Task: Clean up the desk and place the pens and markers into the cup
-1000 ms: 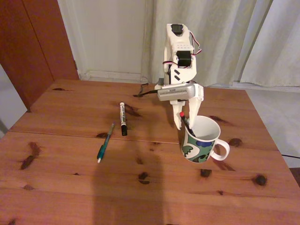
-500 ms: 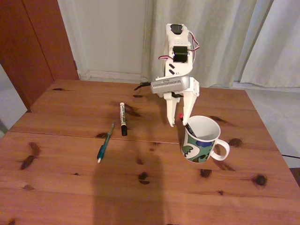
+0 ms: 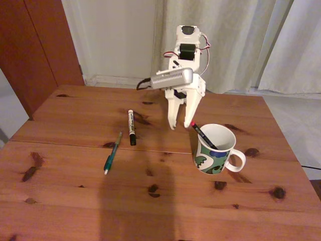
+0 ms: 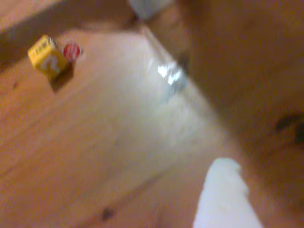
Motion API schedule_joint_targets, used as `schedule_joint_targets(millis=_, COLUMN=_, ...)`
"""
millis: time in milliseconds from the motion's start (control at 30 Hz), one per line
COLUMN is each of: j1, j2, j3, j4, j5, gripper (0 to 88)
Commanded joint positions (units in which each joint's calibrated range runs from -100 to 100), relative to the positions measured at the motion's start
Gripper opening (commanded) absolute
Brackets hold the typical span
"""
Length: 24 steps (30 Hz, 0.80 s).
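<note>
Fixed view: gripper (image 3: 181, 123), jaws parted and empty, hangs centre-frame; black pen (image 3: 203, 135) leans in the cup (image 3: 214, 149), apparently already deposited.

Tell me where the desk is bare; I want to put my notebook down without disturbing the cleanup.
The near part of the desk, below the seam, is bare in front of the teal pen and the cup. The far left corner is free too. It is crowded mid-desk: the marker, the gripper and the cup holding the black pen.
</note>
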Motion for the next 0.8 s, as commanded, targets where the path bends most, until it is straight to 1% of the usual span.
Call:
schedule_joint_targets(millis=0, j1=1.6, j2=-1.2, j3=-4.6, j4=-0.5, j5=1.6, gripper=15.2)
schedule_joint_targets(millis=533, j1=13.8, j2=11.8, j3=-3.8, j4=0.1, j5=10.9, gripper=15.0)
schedule_joint_targets(millis=767, j1=14.6, j2=12.3, j3=-3.1, j4=0.1, j5=11.2, gripper=15.1)
